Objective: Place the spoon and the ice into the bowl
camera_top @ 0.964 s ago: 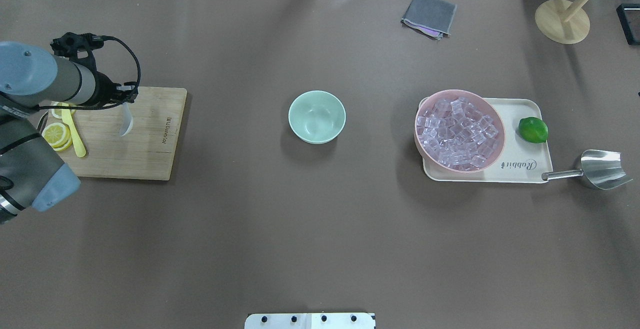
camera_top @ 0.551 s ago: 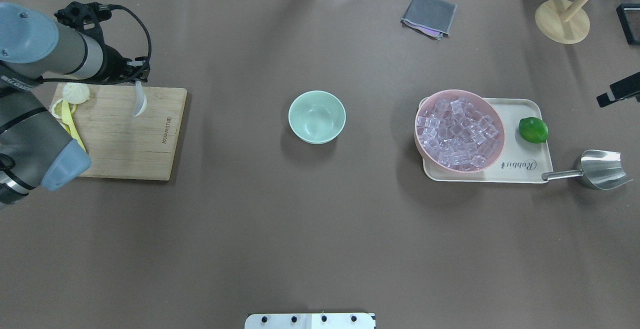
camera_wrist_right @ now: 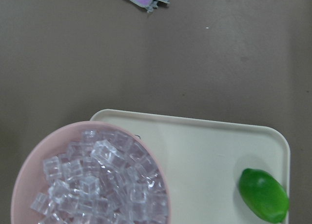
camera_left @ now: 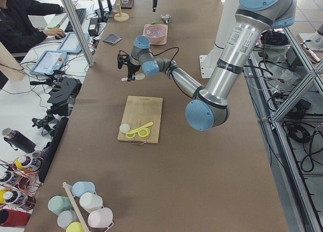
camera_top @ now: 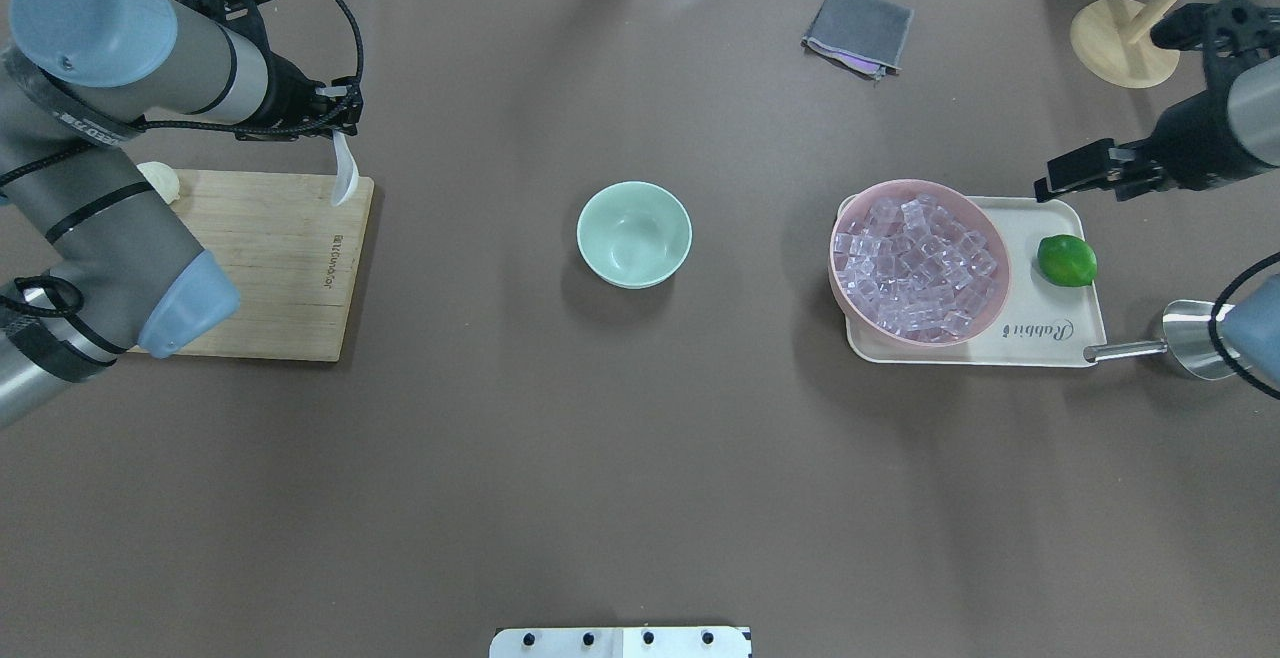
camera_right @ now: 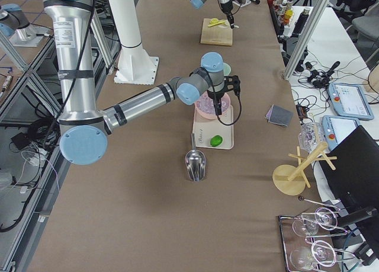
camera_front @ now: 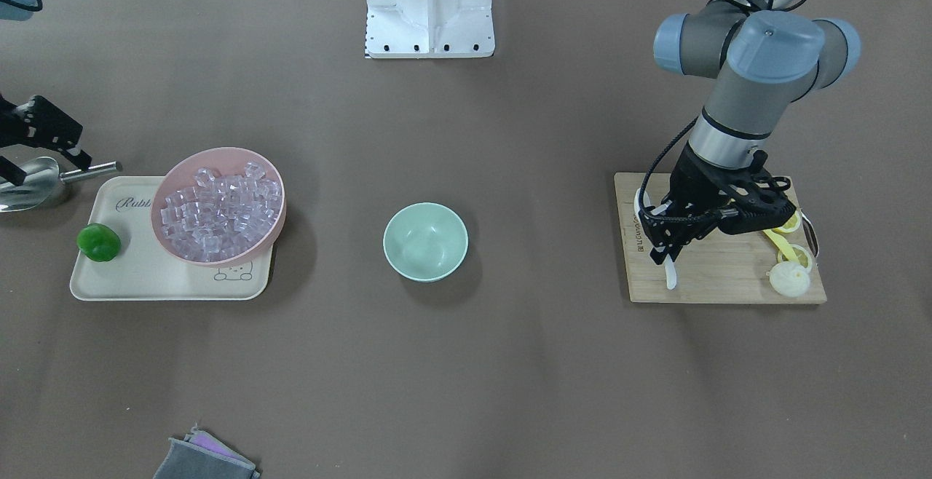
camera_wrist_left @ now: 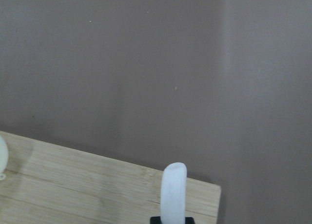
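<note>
My left gripper (camera_top: 338,130) is shut on the handle of the white spoon (camera_top: 345,178), which is held about level over the far right corner of the cutting board (camera_top: 270,268). The spoon also shows in the front view (camera_front: 670,273) and the left wrist view (camera_wrist_left: 174,190). The mint-green bowl (camera_top: 634,234) stands empty at the table's middle, well to the spoon's right. The ice (camera_top: 915,263) fills a pink bowl (camera_top: 985,228) on the cream tray (camera_top: 1050,338). My right gripper (camera_top: 1075,173) hovers open and empty over the tray's far edge.
A lime (camera_top: 1066,260) lies on the tray. A steel scoop (camera_top: 1195,338) lies right of it. Lemon pieces (camera_front: 790,279) and a yellow utensil (camera_front: 780,244) lie on the board. A grey cloth (camera_top: 858,28) and a wooden stand (camera_top: 1125,38) are at the far side.
My left gripper has carried the spoon up and toward the board's far right corner. My right arm has come in from the right edge to the tray.
</note>
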